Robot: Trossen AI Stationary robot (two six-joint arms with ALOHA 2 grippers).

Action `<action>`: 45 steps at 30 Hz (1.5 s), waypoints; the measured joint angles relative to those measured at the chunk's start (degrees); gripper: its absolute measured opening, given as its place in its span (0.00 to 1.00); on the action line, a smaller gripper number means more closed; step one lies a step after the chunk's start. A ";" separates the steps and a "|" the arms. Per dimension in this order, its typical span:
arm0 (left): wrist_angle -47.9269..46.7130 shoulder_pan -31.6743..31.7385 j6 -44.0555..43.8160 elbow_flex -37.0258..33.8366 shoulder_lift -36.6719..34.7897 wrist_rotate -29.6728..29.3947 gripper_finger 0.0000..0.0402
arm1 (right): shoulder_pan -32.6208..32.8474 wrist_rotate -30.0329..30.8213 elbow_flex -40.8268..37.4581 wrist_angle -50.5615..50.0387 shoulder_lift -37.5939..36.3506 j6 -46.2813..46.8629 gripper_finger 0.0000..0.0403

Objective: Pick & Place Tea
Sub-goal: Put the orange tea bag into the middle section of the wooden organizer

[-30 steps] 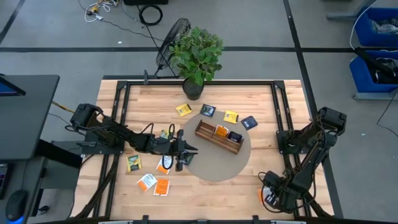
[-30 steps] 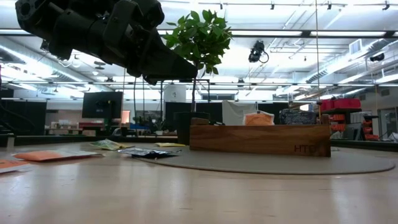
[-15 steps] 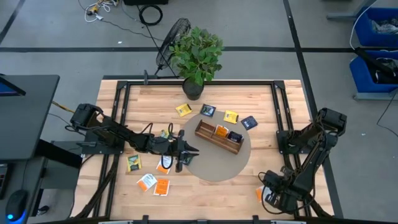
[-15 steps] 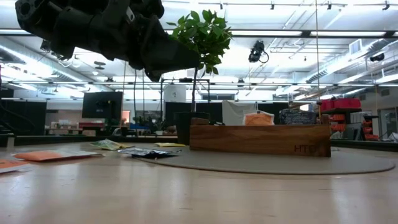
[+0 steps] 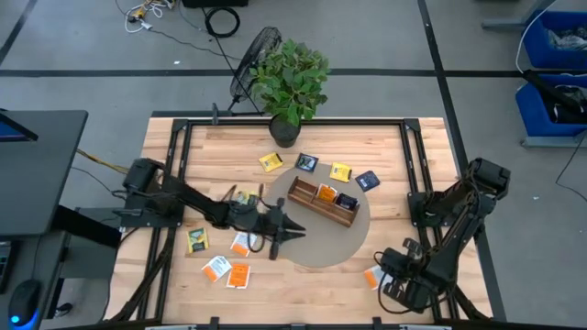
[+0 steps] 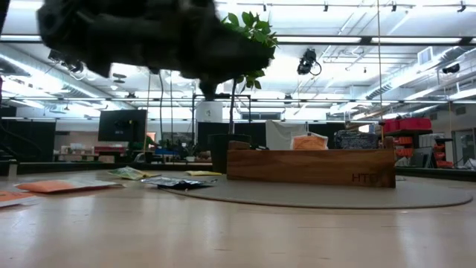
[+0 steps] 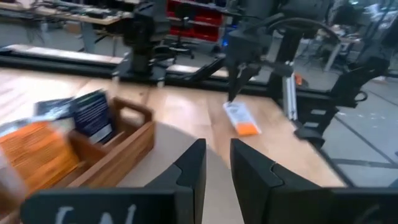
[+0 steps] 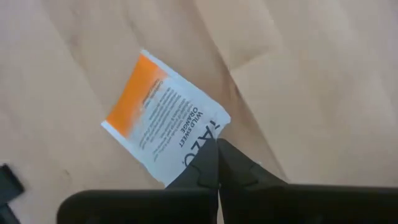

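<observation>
The tea lies scattered as small square packets: yellow (image 5: pixel 270 161) and blue (image 5: pixel 368 180) ones at the far side, and white-orange (image 5: pixel 240 243) and orange (image 5: pixel 239 275) ones at the near left. A long wooden box (image 5: pixel 321 202) with packets in it stands on a round grey mat (image 5: pixel 321 247). My left gripper (image 5: pixel 298 231) hovers level above the mat's left part, pointing past the box's near side. Its fingers (image 7: pixel 216 168) stand slightly open with nothing between them. My right gripper (image 5: pixel 381 273), near the table's near right corner, points down and is shut on a white-orange packet (image 8: pixel 165 118). My right gripper pinches the packet's white-end corner (image 8: pixel 208 140) between its two fingertips, coming from above and pointing steeply down. The packet slants away from the fingers with its orange end (image 7: pixel 245 127) farthest off. Whether that end rests on the wood, I cannot tell.
A potted green plant (image 5: pixel 292 82) stands at the table's far edge. Dark frame rails (image 5: pixel 417 174) run along the left and right sides. Bare wood shows between the mat and the right gripper.
My left gripper has gone toward the table's right edge, out over the mat and nearer the box, tipping more level. My right gripper has gone toward the table's left and risen a little, taking the white-orange packet with it.
</observation>
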 joint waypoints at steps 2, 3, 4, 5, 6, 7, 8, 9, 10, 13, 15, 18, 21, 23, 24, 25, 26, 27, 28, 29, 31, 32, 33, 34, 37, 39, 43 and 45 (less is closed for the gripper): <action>-0.44 -0.03 -0.07 4.23 3.72 0.14 0.19 | -0.93 0.98 0.00 -0.03 0.00 -1.68 0.00; -0.73 -0.02 -0.09 6.37 5.61 0.12 0.19 | -1.34 1.28 0.00 -0.02 0.00 -2.63 0.00; -0.86 0.00 -0.06 8.58 7.54 0.12 0.19 | -1.57 1.73 0.00 -0.06 0.00 -3.43 0.00; -1.47 0.11 -0.10 10.76 9.28 0.13 0.19 | -1.86 2.14 0.00 -0.05 0.00 -4.08 0.00; -2.30 0.23 -0.67 12.72 10.91 0.13 0.19 | -2.08 2.45 0.00 -0.03 0.00 -4.87 0.00; -3.53 0.47 -1.71 14.73 12.37 0.29 0.19 | -2.18 2.53 0.00 -0.05 0.00 -5.40 0.00; -5.00 0.71 -2.71 16.30 13.66 0.32 0.19 | -2.18 3.06 0.00 -0.07 0.00 -6.06 0.00; -6.50 1.00 -3.15 18.14 14.92 0.31 0.19 | -2.16 3.76 0.00 -0.06 -0.02 -6.51 0.00; -8.19 1.27 -3.50 19.64 15.77 0.30 0.19 | -2.18 4.32 0.00 0.15 -0.02 -7.08 0.00; -12.63 1.75 -4.52 23.40 17.48 0.15 0.19 | -2.18 5.59 0.00 0.39 -0.04 -7.97 0.00; -14.28 1.80 -4.62 25.62 18.31 1.09 0.19 | -2.18 6.49 0.02 0.32 -0.04 -8.92 0.00; -16.00 1.73 -3.94 28.25 19.35 2.24 0.19 | -2.33 8.33 0.00 0.43 -0.04 -10.73 0.00; -17.39 1.69 -4.33 29.45 19.27 3.53 0.19 | -2.65 9.59 0.00 0.17 -0.04 -11.89 0.00; -17.39 1.85 -5.19 29.64 19.24 6.49 0.20 | -2.95 10.04 0.01 0.09 -0.04 -12.71 0.00; -17.64 1.85 -5.83 29.88 19.24 8.16 0.20 | -3.13 10.14 0.00 0.11 -0.04 -13.02 0.00; -17.77 1.85 -5.88 30.32 19.26 10.16 0.21 | -3.30 10.55 0.01 0.10 -0.04 -13.60 0.00; -17.80 1.85 -5.90 30.68 19.26 11.43 0.23 | -3.46 11.09 0.11 0.04 -0.04 -14.14 0.00; -17.67 1.85 -5.93 31.01 19.24 12.15 0.25 | -3.58 11.74 0.33 0.08 -0.04 -14.93 0.00; -17.98 1.80 -6.14 31.11 19.22 12.25 0.27 | -3.72 12.43 0.66 0.13 -0.05 -15.63 0.00; -18.44 1.64 -6.20 31.13 19.22 12.17 0.30 | -3.86 13.26 1.11 0.13 -0.04 -16.66 0.00; -19.03 1.58 -6.19 31.11 19.23 12.21 0.36 | -4.11 15.12 2.25 0.06 -0.04 -18.43 0.00; -18.89 1.56 -6.21 31.11 19.23 12.22 0.39 | -4.30 15.87 2.77 0.09 -0.04 -19.50 0.00; -18.91 1.58 -6.26 31.12 19.22 12.21 0.42 | -4.59 16.19 3.30 0.02 -0.07 -20.36 0.00; -19.44 1.62 -6.26 31.12 19.22 12.14 0.45 | -4.95 16.56 3.71 0.09 -0.07 -21.26 0.00; -21.26 1.56 -6.08 31.11 19.22 12.08 0.52 | -6.17 18.35 4.02 0.62 -0.07 -24.04 0.00; -21.29 1.40 -5.98 31.11 19.22 12.05 0.55 | -7.31 18.55 4.04 1.80 -0.07 -26.27 0.00; -22.15 1.19 -5.84 31.11 19.22 12.07 0.57 | -9.38 18.77 4.04 4.83 -0.07 -31.38 0.00; -22.17 1.19 -5.82 31.11 19.22 12.11 0.57 | -10.38 19.11 4.04 6.66 -0.07 -34.35 0.00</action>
